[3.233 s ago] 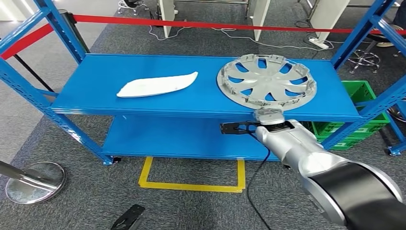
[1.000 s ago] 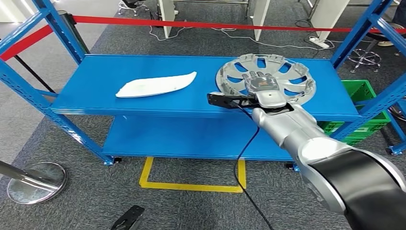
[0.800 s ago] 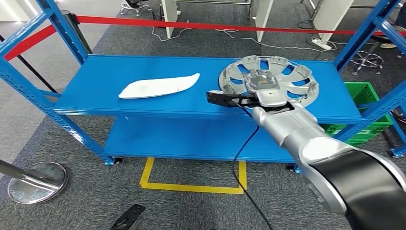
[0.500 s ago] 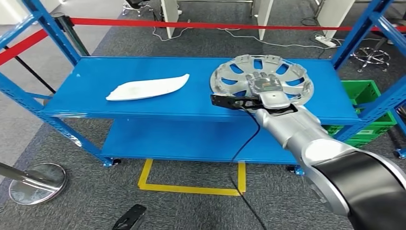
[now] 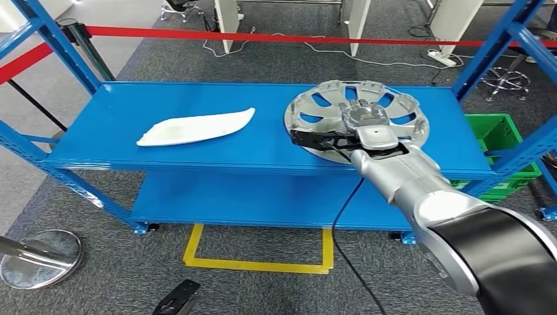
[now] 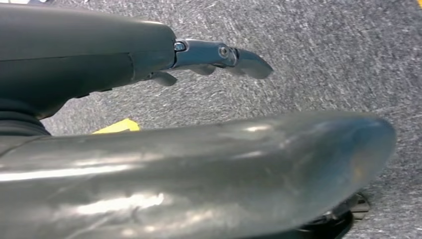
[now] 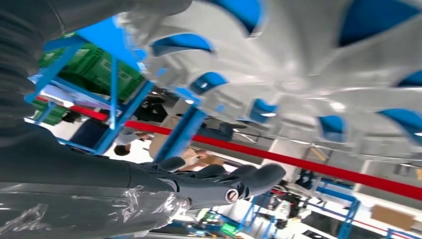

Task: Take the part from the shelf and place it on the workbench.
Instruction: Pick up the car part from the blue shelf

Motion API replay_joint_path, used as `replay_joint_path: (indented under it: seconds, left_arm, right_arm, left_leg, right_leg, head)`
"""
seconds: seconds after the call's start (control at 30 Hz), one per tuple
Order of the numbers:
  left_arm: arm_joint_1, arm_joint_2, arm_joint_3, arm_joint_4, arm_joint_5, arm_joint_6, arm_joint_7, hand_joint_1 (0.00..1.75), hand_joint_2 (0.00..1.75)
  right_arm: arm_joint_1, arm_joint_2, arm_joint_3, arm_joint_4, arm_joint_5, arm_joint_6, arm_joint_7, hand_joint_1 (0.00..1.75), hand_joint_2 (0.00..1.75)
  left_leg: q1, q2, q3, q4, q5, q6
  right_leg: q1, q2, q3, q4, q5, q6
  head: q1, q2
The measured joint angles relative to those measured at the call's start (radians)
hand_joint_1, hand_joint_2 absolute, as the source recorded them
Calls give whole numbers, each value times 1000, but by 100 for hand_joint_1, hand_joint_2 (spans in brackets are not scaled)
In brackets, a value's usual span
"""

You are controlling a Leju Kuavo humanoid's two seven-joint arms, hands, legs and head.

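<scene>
Head view: silver wheel cover (image 5: 356, 119) lies flat on the top deck of the blue shelf (image 5: 131, 154), toward the right end and close to the front edge, its near rim almost at the lip. Being round, it has no long axis, so approach angle matters less than getting fingers onto the rim or through a spoke opening.

Right hand (image 5: 365, 119) is directly over the cover, palm down, fingers spread across the hub and far spokes. It looks to be resting on or just above the surface; contact can't be confirmed. Right wrist view shows the fingers (image 7: 259, 177) extended with open air beyond them and the cover's spokes (image 7: 308, 84) across the palm side, not wrapped. So: fingers released, nothing grasped yet.

Left hand (image 6: 219, 55) hangs over grey carpet, well away from the shelf; whether its fingers are curled or loose I cannot tell. Right is clearly the working arm.

White curved panel (image 5: 196, 127) sits on the same deck toward the left end, well apart from the cover, not in the way.

My read: reach phase is done, and the grasp comes next. Fingers need to hook an edge, since a flat palm won't lift it.
</scene>
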Motion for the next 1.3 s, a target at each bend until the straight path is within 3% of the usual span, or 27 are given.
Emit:
replay_joint_path:
  seconds: [0.17,0.5,0.73,1.07,1.3]
  left_arm:
    - [-1,-1,3,0,3,-9,-1,0,0]
    - [-3,-1,17,0,-14,-19,0,0,0]
    - [-3,-1,25,0,-26,-24,3,0,0]
    - [-3,-1,26,0,-29,-26,3,0,0]
    - [-15,-11,23,0,-68,-45,19,0,0]
  right_arm:
    - [-15,2,0,4,-4,126,-16,0,175]
    - [-22,22,0,24,7,409,-39,0,175]
    - [-22,25,0,33,17,481,-52,0,175]
    - [-21,25,0,34,21,489,-50,0,175]
    - [36,-1,-6,39,-8,477,5,0,175]
  left_leg:
    - [2,-5,4,-11,0,0]
    - [1,-7,5,-11,0,10]
    - [2,-7,7,-11,3,9]
    - [3,-7,7,-11,4,8]
    - [3,-7,9,-11,3,8]
  right_leg:
    - [3,-6,15,-24,7,-12]
    - [2,-11,22,-38,10,11]
    - [4,-11,22,-35,11,12]
    - [4,-11,22,-34,11,12]
    - [4,-12,19,-35,10,11]
  head:
    - [2,0]
    - [1,0]
    - [1,0]
    - [1,0]
    - [1,0]
